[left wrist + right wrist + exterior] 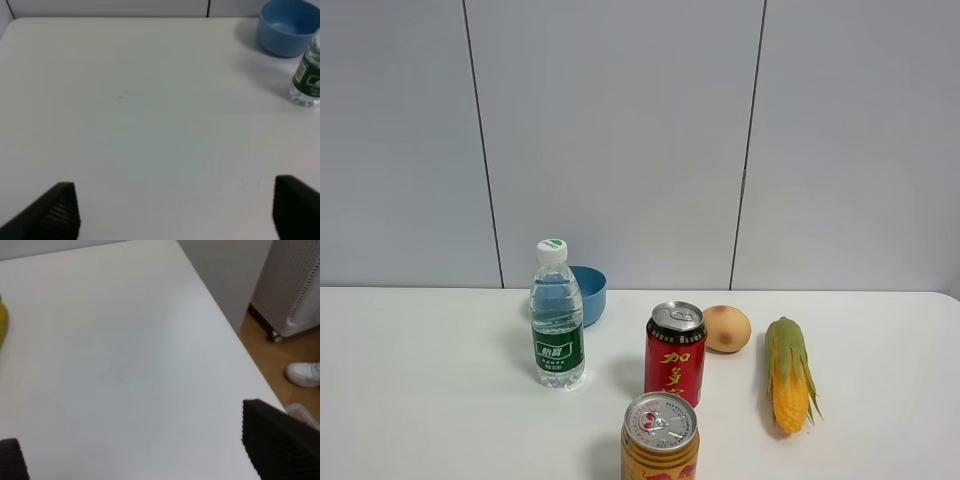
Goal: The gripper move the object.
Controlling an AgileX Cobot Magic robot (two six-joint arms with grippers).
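You have the small gold can (660, 440) at the near edge of the white table (430, 400), just in front of the taller red can (675, 353). Behind sit a water bottle (557, 315), blue bowl (588, 294), round fruit (727, 328) (peach-like) and corn cob (789, 374).

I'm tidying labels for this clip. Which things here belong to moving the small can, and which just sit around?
For the job: gold can; left gripper, jaws open; right gripper, jaws open.

Lying about: red can, water bottle, blue bowl, corn, peach.

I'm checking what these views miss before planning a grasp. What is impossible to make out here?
- Gold-orange can: exterior high view's lower edge cuts off its base.
- Blue bowl: partly behind the water bottle.
- Corn: only a yellow sliver at the right wrist view's edge.
- Both arms: absent from the exterior high view.
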